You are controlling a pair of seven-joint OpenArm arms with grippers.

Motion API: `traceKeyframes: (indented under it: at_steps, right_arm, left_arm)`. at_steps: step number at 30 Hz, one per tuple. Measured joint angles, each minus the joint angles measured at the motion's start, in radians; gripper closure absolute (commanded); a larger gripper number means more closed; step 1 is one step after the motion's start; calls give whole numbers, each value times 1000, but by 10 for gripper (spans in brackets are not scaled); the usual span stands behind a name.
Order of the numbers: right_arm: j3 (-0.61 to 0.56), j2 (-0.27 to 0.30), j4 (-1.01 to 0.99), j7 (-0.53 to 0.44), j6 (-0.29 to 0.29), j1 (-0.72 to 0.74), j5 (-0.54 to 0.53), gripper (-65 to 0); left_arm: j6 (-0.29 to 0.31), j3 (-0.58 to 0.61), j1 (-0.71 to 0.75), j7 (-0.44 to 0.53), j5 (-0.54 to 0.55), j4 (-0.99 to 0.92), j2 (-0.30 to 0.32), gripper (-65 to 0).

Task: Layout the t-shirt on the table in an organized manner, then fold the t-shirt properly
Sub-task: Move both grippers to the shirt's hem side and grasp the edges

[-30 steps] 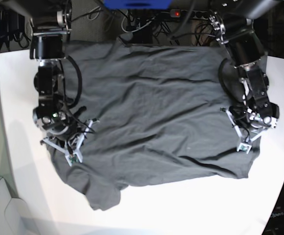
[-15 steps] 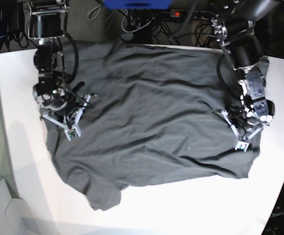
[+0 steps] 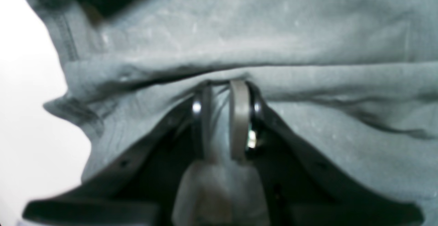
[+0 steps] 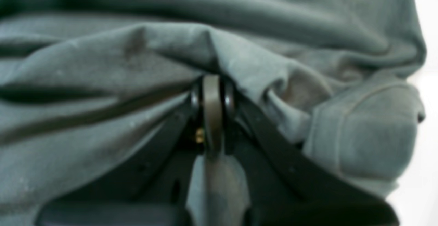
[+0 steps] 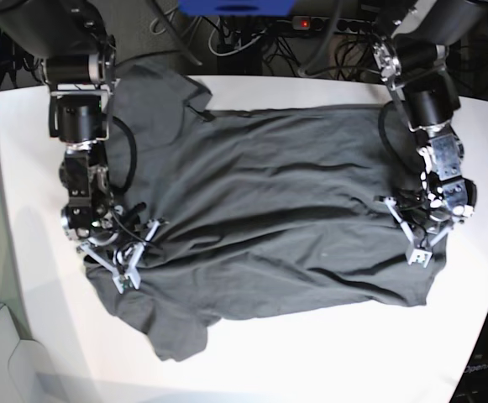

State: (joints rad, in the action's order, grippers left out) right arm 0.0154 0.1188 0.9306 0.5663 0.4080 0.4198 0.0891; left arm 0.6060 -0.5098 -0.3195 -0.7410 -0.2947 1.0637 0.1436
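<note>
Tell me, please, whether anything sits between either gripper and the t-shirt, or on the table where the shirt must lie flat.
Nothing visible does. The left gripper and right gripper are each pinched directly on the t-shirt, with cloth bunched at their tips. The bare table around the shirt shows no other objects.

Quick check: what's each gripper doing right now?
Left gripper: closed on a fold of the t-shirt.
Right gripper: closed, pinching the t-shirt.

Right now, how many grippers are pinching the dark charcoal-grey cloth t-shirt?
2. The left gripper is shut on the dark charcoal-grey cloth t-shirt at its edge on the base view's right; the right gripper is shut on it at the left.
</note>
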Motion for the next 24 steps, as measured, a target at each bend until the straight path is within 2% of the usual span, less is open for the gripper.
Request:
traceKeyframes:
  at_steps: [6, 9, 14, 19, 24]
  right_arm:
    - [0, 4, -36, -29, 0, 25, 1, 0]
    - [-2, 7, 85, 59, 0, -23, 19, 0]
    - [1, 37, 316, 116, 3, -117, 27, 0]
    - [-12, 8, 359, 81, 8, -74, 6, 0]
    - [-46, -11, 173, 94, 7, 29, 20, 0]
  left_arm:
    - [0, 1, -27, -33, -16, -3, -4, -108]
    - [7, 1, -21, -92, -20, 40, -11, -108]
    - [14, -2, -10, -174, -31, 217, -21, -108]
    - [7, 3, -24, -158, -13, 280, -48, -108]
    - [-6, -6, -62, -87, -46, 164, -39, -108]
